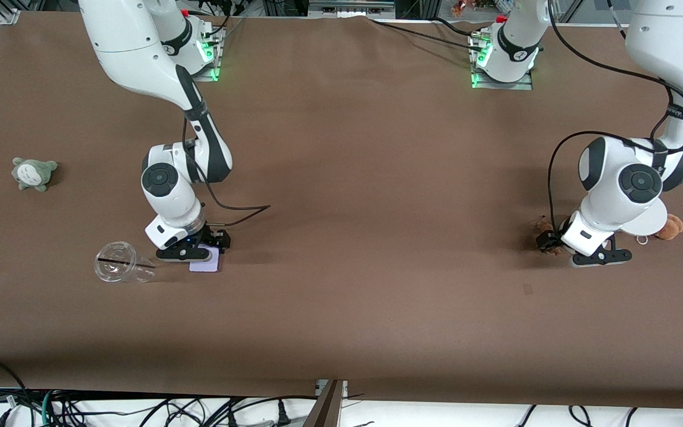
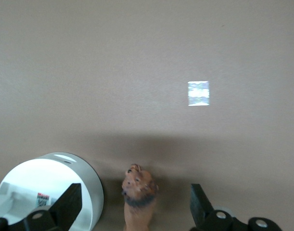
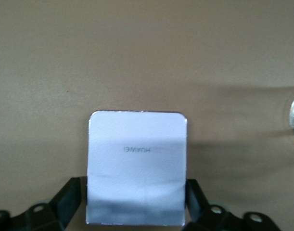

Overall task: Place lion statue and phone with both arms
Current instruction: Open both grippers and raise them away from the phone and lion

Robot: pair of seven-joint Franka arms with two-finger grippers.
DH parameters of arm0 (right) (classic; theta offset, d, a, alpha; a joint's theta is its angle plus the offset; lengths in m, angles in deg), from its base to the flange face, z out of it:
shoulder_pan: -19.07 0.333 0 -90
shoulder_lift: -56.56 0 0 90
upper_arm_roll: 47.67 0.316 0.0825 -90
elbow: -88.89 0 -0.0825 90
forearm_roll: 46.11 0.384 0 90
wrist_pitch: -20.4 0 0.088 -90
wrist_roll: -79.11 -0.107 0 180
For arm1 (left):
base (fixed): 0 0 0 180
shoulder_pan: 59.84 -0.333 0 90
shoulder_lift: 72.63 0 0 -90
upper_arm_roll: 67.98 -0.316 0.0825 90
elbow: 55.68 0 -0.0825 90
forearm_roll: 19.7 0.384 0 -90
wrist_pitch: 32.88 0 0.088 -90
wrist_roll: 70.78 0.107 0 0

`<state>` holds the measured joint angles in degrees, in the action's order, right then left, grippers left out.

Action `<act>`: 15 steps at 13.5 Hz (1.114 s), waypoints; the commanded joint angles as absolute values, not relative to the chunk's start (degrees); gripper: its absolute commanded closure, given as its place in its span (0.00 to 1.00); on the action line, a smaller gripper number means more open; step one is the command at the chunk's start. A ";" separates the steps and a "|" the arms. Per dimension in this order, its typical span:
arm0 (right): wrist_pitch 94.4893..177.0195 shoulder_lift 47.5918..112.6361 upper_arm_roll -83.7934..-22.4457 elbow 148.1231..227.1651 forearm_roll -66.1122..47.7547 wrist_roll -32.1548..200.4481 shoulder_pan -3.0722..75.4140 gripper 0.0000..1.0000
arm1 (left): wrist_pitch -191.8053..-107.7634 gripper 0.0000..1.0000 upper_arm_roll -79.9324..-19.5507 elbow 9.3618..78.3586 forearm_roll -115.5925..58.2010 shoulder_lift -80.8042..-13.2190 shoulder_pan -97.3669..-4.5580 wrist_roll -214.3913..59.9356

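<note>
A brown cloth covers the surface (image 1: 353, 207) from end to end, with metal framing and cables past the arms' bases and a tangle of dark cables along the edge nearest the front camera. The right tool (image 1: 202, 252) is down at the surface toward the right arm's end, its fingers (image 3: 70, 199) spread on either side of the phone (image 3: 136, 168), which lies flat on the cloth; whether they touch its edges cannot be made out, and in the front view most of the phone is hidden under the tool. Just beside it, toward that same end, lies a clear plastic cup (image 1: 121, 262) on its side, and farther from the front camera sits a grey-green plush (image 1: 33, 172). The left tool (image 1: 578, 249) is raised over the cloth at the left arm's end, its fingers (image 2: 70, 202) wide apart with the lion statue (image 2: 138, 197) below them, touching neither; the statue is cut off at the wrist picture's edge. A white round stand (image 2: 55, 187) is just beside the statue, and a tan-orange plush (image 1: 671, 227) shows partly past the wrist.
</note>
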<state>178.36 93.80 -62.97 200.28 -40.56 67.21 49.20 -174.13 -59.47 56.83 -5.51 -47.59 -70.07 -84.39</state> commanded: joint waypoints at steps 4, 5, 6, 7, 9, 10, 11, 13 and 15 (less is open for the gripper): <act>173.79 90.59 -62.17 200.16 -39.26 71.64 48.60 0.01 | -156.93 0.00 -54.45 47.35 -7.84 -49.60 -70.21 -87.38; 171.77 89.62 -62.09 199.72 -39.26 71.64 48.60 0.01 | -153.16 0.00 -53.75 44.55 -7.93 -49.87 -70.21 -87.48; 170.27 88.22 -62.08 199.54 -39.26 71.56 48.69 0.01 | -149.12 0.00 -53.39 41.39 -8.10 -50.04 -70.29 -87.48; 168.95 86.81 -62.08 199.54 -39.26 71.47 48.69 0.01 | -145.34 0.00 -52.87 37.96 -9.06 -50.05 -70.30 -87.39; 166.22 84.09 -62.00 199.80 -39.00 71.29 48.95 0.01 | -137.95 0.00 -52.77 30.50 -11.08 -50.05 -70.30 -87.21; 164.64 81.90 -62.00 199.98 -38.99 71.29 48.96 0.01 | -134.35 0.00 -52.77 26.63 -12.48 -50.05 -70.47 -87.13; 161.06 79.44 -62.00 199.81 -38.91 70.86 49.22 0.01 | -130.48 0.00 -52.86 22.85 -13.54 -50.13 -70.56 -87.12; 152.63 73.38 -62.00 199.89 -38.99 70.50 49.31 0.01 | -125.45 0.00 -52.78 16.77 -13.82 -50.13 -70.56 -87.12; 143.58 66.27 -62.26 199.98 -39.17 69.72 49.22 0.01 | -123.42 0.00 -52.69 14.30 -13.82 -50.13 -70.56 -86.95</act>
